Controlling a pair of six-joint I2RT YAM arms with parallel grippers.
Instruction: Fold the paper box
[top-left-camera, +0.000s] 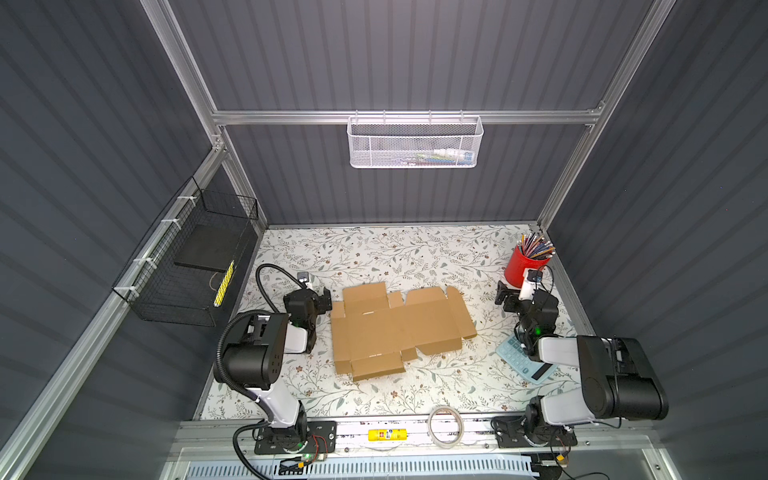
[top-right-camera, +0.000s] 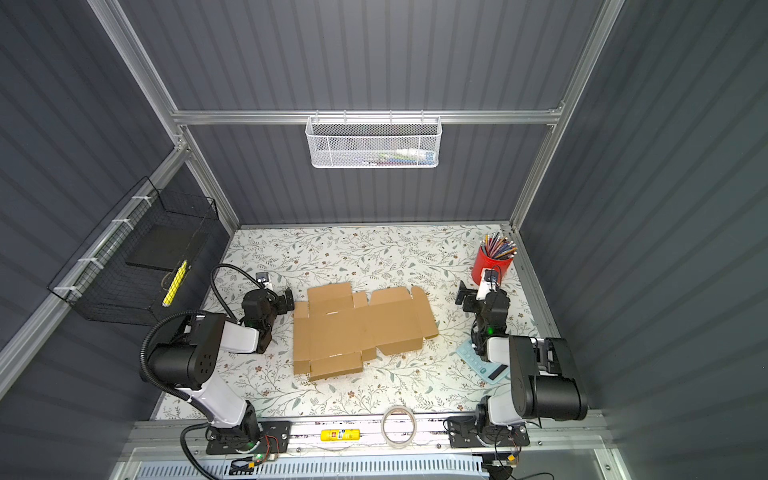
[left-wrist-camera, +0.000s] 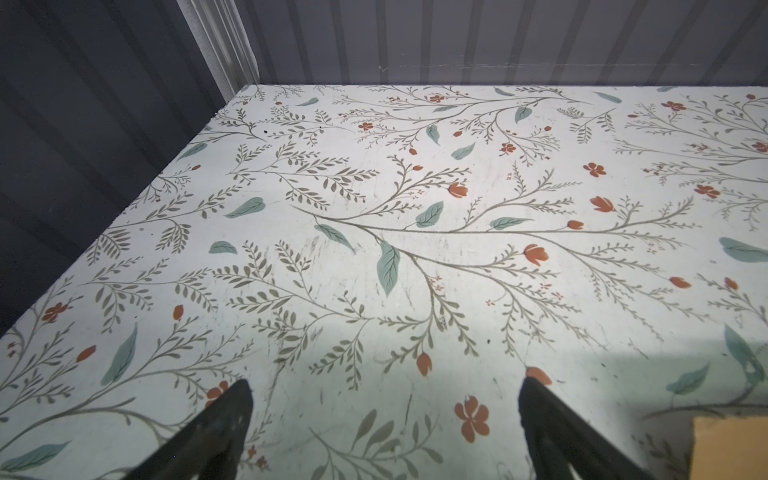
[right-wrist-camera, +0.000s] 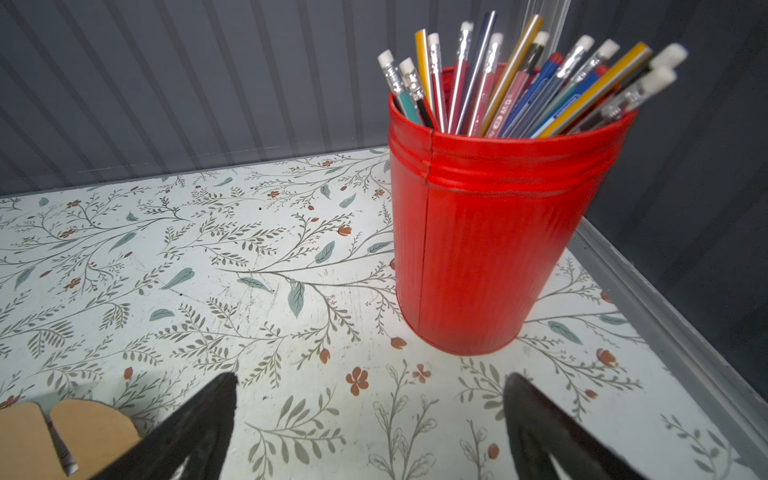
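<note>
flat die-cut corrugated paper box; left tool at its 9 o'clock, right tool at 3 (both spread wide, empty).

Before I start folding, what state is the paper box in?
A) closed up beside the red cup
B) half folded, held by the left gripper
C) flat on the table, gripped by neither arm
C: the paper box lies as a flat sheet on the table, and the left gripper and right gripper are open and empty.

Lying flat and unfolded at the middle of the floral table: box. Standing in the far right corner: cup. Resting near the right edge: calculator.
</note>
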